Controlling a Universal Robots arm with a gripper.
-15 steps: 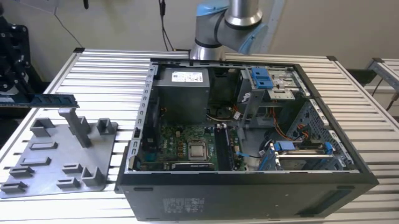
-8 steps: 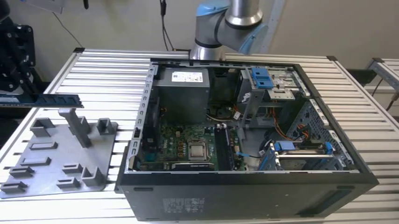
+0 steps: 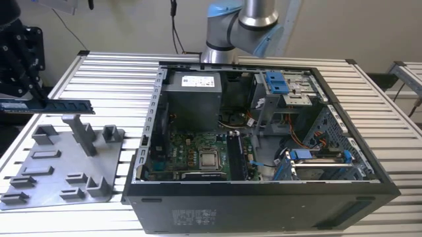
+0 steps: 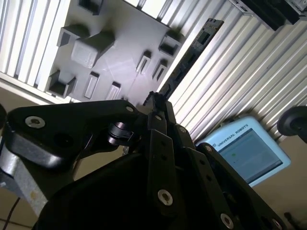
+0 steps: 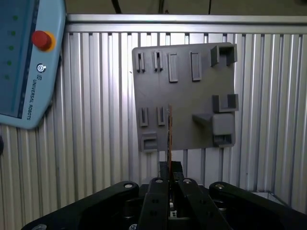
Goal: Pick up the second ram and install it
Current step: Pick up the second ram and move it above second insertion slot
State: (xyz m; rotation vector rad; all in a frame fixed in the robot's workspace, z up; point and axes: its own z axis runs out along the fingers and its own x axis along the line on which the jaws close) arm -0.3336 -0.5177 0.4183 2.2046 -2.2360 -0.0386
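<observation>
At the exterior view's far left, I have the hand (image 3: pixel 21 96) clenched on the second ram (image 3: pixel 59 106), gripping it near its middle, with one end running off that view's left edge. The strip lies level with its long axis running across the view. Its other end points to the exterior view's right, toward the open computer case (image 3: pixel 264 202). It stands on its long edge, with the blue face and dark chips turned to this camera.

Below it, the grey fixture tray (image 3: pixel 63 163) rests on the slatted table (image 3: pixel 112 69). The ram's right end hangs just over the tray's tall post, and I cannot tell whether they touch.

In the first wrist view I get the ram edge-on instead, a thin line reaching out from between the fingers (image 5: pixel 157 189) over the tray; the second wrist view shows its chip-bearing face, beside the tray. Those views also give me the teach pendant (image 5: pixel 24 62), off to one side of the tray. The exterior view gives me the case, which sits apart from the ram to the right.
</observation>
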